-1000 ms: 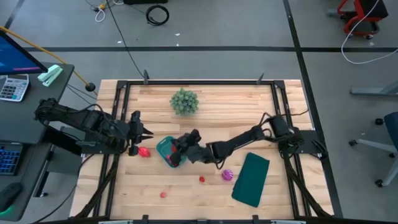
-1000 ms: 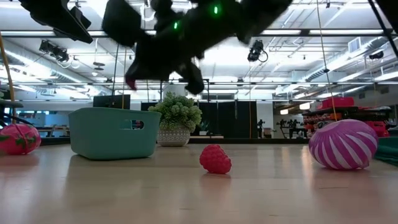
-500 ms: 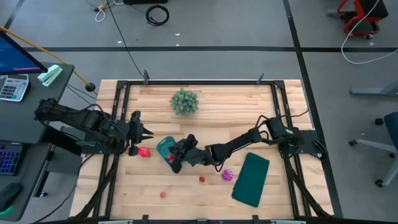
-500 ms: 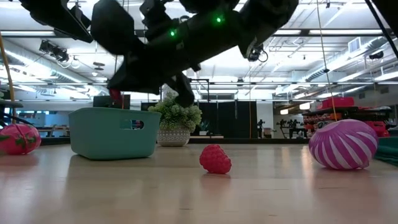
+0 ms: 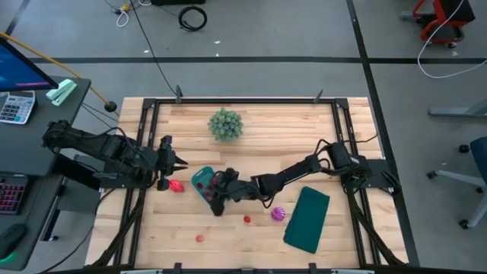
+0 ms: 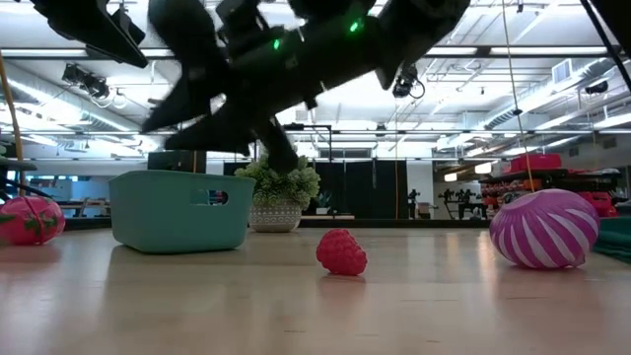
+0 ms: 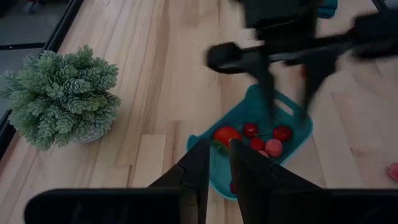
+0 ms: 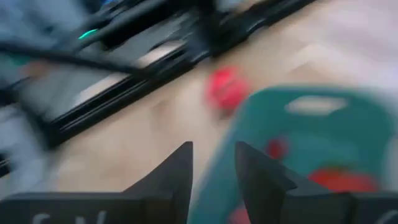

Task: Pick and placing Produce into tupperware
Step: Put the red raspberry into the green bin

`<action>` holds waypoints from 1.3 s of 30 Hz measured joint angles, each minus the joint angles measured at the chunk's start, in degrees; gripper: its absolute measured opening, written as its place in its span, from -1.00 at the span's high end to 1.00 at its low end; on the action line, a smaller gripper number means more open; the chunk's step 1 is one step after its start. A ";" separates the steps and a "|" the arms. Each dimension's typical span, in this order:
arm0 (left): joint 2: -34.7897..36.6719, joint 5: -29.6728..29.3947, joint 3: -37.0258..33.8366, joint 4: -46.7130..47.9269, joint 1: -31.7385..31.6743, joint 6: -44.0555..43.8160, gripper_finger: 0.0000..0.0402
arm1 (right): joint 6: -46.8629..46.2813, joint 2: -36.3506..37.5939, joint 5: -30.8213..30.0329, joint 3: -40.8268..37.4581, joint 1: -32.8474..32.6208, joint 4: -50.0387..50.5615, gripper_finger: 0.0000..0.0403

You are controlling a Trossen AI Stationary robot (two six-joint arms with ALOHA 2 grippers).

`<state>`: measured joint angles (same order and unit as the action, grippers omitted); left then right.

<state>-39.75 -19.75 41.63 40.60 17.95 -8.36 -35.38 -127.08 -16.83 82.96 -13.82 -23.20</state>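
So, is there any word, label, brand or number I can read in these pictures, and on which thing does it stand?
No text can be read anywhere.
Tub: a small pale patch on its wall, no letters to make out.
Calculator beside the table: its keys are too small to read.
Produce, plant and green slab: no markings show.
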 joint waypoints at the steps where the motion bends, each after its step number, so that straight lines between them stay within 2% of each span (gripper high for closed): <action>1: 0.02 0.00 0.00 0.04 0.01 0.02 0.65 | -1.63 0.65 3.98 0.00 -0.28 0.22 0.37; 4: 0.00 0.00 0.00 0.15 0.00 0.00 0.67 | -5.02 3.53 12.71 0.05 -1.79 3.57 0.38; 7: 0.00 0.00 0.00 0.15 -0.01 0.00 0.69 | -5.37 6.85 13.47 0.04 -4.26 10.28 0.39; 13: 0.00 0.00 0.00 0.13 -0.01 0.00 0.67 | -10.16 12.80 3.46 0.11 -11.10 24.81 0.39; 17: 0.00 0.01 0.00 0.32 -0.01 0.04 0.65 | -21.80 12.98 -3.18 0.04 -15.61 35.66 0.39; 20: 0.00 0.00 0.00 0.33 0.01 0.04 0.65 | -26.73 11.31 -4.28 0.04 -17.97 40.01 0.39; 25: 0.00 0.00 0.00 0.32 0.00 0.10 0.68 | -25.75 7.57 -5.42 0.02 -19.52 41.12 0.39; 32: 0.00 0.00 0.00 0.38 -0.01 0.11 0.67 | -23.03 5.37 -9.31 0.02 -17.67 45.47 0.34; 39: 0.00 0.01 0.00 0.48 -0.01 0.13 0.66 | -22.94 5.35 -9.63 0.02 -15.66 47.19 0.28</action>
<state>-39.75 -19.73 41.63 41.08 17.93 -8.23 -58.33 -121.73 -26.46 82.98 -29.48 23.99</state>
